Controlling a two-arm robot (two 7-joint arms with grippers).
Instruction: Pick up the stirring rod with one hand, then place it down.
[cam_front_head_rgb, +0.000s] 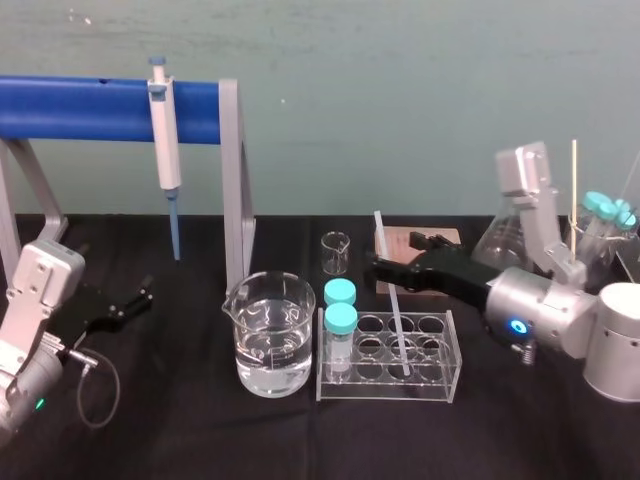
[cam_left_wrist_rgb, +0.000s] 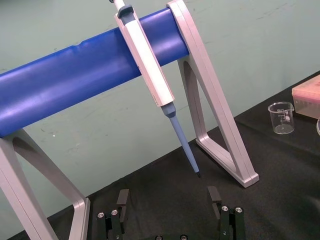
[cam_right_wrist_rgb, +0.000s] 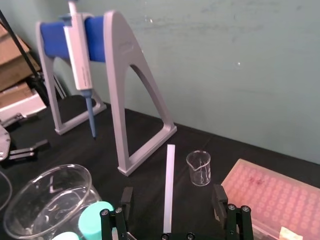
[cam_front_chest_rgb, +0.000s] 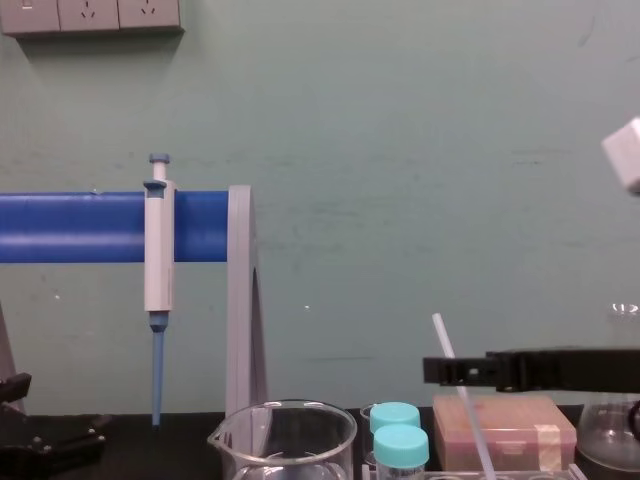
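Lower centre of the head view: a clear tube rack (cam_front_head_rgb: 440, 388) sits on the black table (cam_front_head_rgb: 180, 440). Two teal-capped vials (cam_front_head_rgb: 341, 319) stand at its left end, and a large glass beaker (cam_front_head_rgb: 268, 335) is just beside it on the left.

The stirring rod (cam_front_head_rgb: 393, 305) has its lower end in a rack well and leans up toward frame centre.

The right gripper (cam_right_wrist_rgb: 171, 196) reaches in from the right edge. Its fingers are spread, one on each side of the rod, with a gap visible on both sides.

The left gripper (cam_left_wrist_rgb: 168, 197) is over the table at lower left, fingers spread, holding nothing.

Behind are a small beaker (cam_front_head_rgb: 336, 252) and a pink box (cam_right_wrist_rgb: 270, 195). Farthest back, a pipette (cam_front_head_rgb: 165, 140) hangs on the blue-barred stand (cam_front_head_rgb: 90, 108) at upper left.
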